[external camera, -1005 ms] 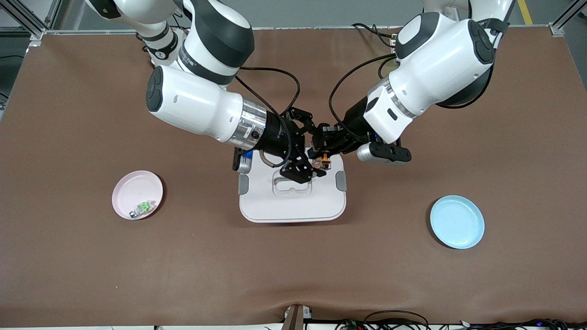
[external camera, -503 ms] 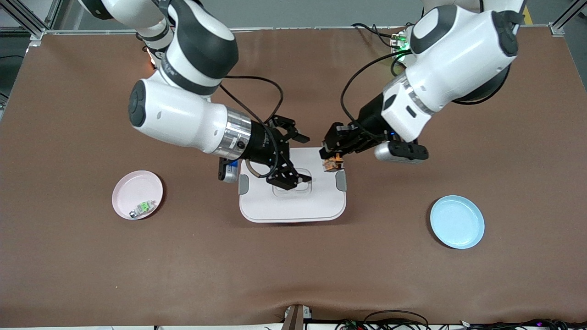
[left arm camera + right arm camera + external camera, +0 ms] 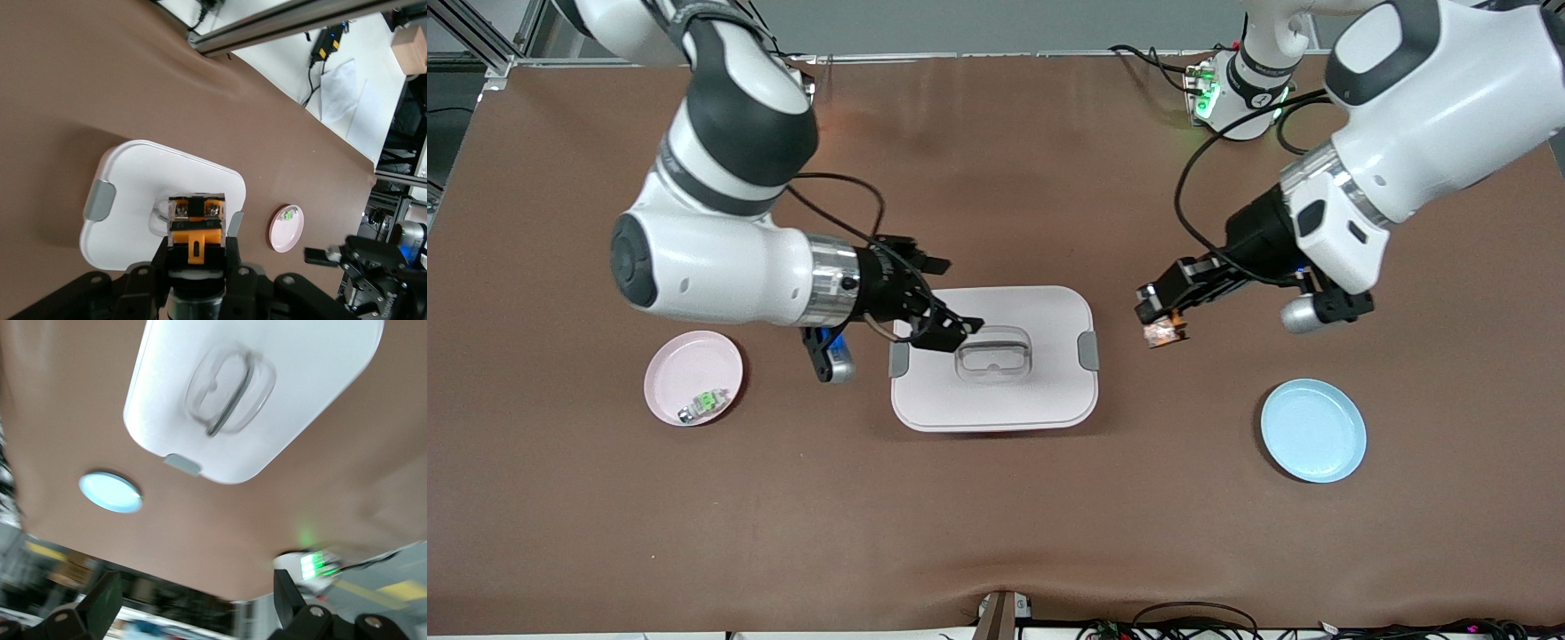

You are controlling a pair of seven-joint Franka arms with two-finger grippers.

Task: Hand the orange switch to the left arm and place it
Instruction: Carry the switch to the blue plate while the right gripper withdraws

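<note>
Left pincer [image 3: 1163, 322], right of centre in the front view, is clamped on the orange switch [image 3: 1161, 334]. It hangs over bare desk [image 3: 996, 533] just clear of the box [image 3: 993, 404], between the box's latch side and the blue plate [image 3: 1313, 430] at lower right.

Right pincer [image 3: 943, 298], left of centre, stands wide and empty over the box's edge by the grey latch, above the lid. Pink plate [image 3: 671, 369] at lower left carries a small green part [image 3: 701, 404].

Risks, as I judge them:
- Grip is on the switch's round end only, as the left wrist view shows [image 3: 195, 230]; a tilt or quick swing could let the blocky end twist or slip out.
- Released from up in the air, the switch could bounce off the shallow blue plate.
- Right arm is high over the lid; only if lowered could it knock the handle [image 3: 992, 352] or shove the box.

Orientation: the switch's long axis runs along the fingers' line. In the left wrist view the round end is seated in the jaws and the black terminal block with two screws points away from the wrist. In the front view that free end slants down toward the desk.
</note>
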